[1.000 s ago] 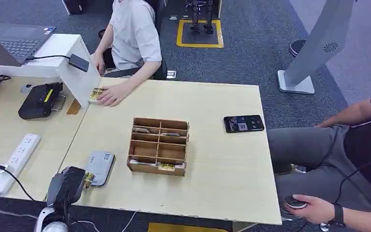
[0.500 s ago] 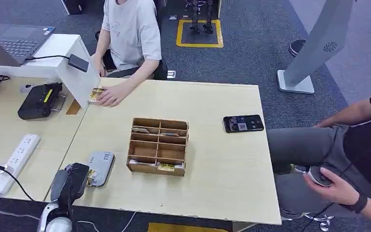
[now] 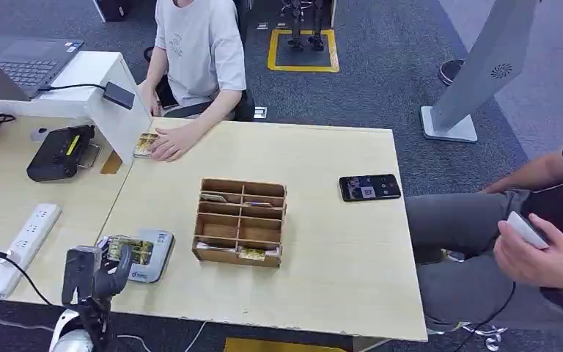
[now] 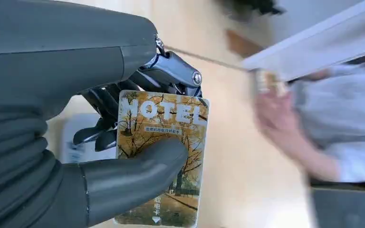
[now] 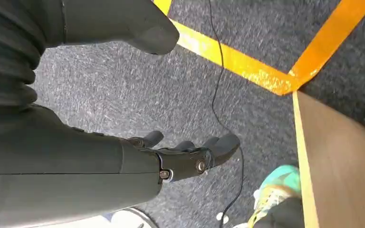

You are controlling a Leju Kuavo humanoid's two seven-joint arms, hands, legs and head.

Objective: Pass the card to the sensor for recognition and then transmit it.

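At the counter's (image 3: 322,279) near left edge, the left hand (image 3: 92,271) pinches a hotel card (image 3: 130,250) between thumb and fingers (image 4: 123,99), above the grey sensor (image 3: 152,255). Right of it stands a wooden organizer (image 3: 240,221). The right hand (image 5: 180,159) hangs over carpet, fingers apart, holding nothing.

Wooden divided box (image 3: 240,221) mid-table, black phone (image 3: 369,187) to its right, white power strip (image 3: 24,239) at left, laptop (image 3: 26,63) far left, seated person (image 3: 198,55) at far edge.
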